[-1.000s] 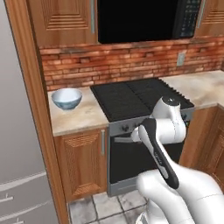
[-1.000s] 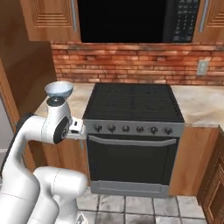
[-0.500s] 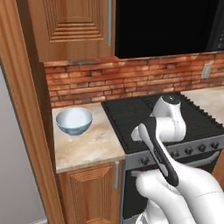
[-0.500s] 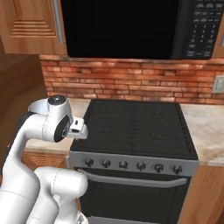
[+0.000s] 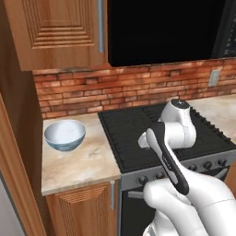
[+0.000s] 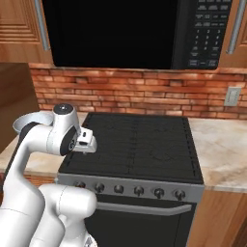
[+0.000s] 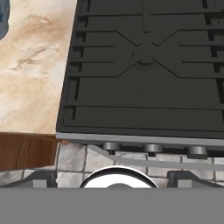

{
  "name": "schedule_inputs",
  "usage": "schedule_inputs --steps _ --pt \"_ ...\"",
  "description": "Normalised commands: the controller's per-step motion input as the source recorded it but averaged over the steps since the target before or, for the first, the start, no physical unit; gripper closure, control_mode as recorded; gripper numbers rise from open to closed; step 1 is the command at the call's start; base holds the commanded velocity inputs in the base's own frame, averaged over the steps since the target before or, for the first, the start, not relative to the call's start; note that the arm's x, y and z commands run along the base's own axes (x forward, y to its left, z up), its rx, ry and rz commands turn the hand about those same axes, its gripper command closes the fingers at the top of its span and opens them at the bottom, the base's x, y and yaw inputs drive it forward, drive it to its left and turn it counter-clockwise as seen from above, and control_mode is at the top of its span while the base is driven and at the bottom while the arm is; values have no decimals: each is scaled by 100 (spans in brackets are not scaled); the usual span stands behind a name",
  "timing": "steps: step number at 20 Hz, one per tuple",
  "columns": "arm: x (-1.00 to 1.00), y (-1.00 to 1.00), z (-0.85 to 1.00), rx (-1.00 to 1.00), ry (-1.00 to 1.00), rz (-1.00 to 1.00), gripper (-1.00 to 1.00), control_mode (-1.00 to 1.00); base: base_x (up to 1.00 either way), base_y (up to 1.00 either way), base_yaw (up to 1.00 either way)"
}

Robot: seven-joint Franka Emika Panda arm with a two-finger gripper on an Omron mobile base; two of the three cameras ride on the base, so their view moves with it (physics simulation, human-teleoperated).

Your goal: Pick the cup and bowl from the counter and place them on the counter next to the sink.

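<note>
The bowl [image 5: 64,134], white inside and pale blue-grey outside, stands upright on the beige counter [image 5: 85,161] left of the stove, near the brick wall. A sliver of the bowl [image 7: 2,17] shows at the top left corner of the hand view. My gripper [image 6: 88,147] hangs over the stove's front left part, well right of the bowl and apart from it. Its fingertips [image 7: 41,179] stand wide apart with nothing between them, so it is open. The cup and the sink are out of view.
A black stove [image 5: 138,129] with knobs along its front fills the middle, under a black microwave [image 6: 120,34]. More counter [image 6: 219,144] lies right of the stove. A tall wooden panel [image 5: 14,152] bounds the left counter, with a wooden cabinet [image 5: 60,32] above.
The whole picture has shifted: the base has driven closer, so stove, counter and bowl look larger. The arm holds its pose and the gripper stays open.
</note>
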Motion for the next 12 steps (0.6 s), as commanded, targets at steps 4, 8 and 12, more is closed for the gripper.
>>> schedule_inputs --steps 4,8,12 --pt "0 0 0 0 0 0 -100 100 16 0 -1" --pt "0 0 0 0 0 0 -100 100 92 0 -4" --pt "0 0 0 0 0 0 -100 100 38 0 -1"
